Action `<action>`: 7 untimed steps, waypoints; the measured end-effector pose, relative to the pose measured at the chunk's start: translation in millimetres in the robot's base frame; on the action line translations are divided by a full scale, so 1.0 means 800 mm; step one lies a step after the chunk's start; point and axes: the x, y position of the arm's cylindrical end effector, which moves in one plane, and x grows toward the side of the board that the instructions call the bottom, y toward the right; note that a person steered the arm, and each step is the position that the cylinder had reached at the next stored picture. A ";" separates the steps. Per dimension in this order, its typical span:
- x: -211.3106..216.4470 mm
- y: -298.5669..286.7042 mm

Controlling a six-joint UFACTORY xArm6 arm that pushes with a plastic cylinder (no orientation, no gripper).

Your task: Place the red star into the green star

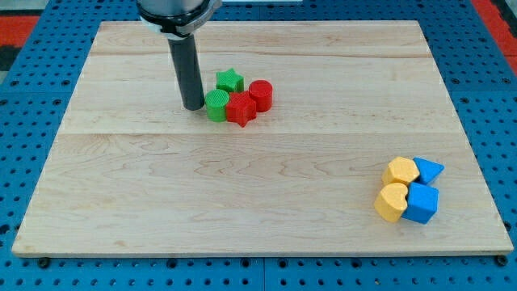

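The red star point(241, 108) lies on the wooden board point(242, 202), just below and right of the green star point(229, 80), close to it. A green cylinder point(216, 105) touches the red star's left side and a red cylinder point(260, 94) sits at its upper right. My tip point(193, 107) rests on the board just left of the green cylinder, touching or nearly touching it. The dark rod rises from it towards the view's top.
A cluster at the view's lower right holds a yellow hexagon-like block point(401, 171), a yellow heart point(391, 202), a blue triangle-like block point(428, 170) and a blue cube-like block point(422, 203). Blue pegboard point(32, 121) surrounds the board.
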 end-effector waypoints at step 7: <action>0.033 0.192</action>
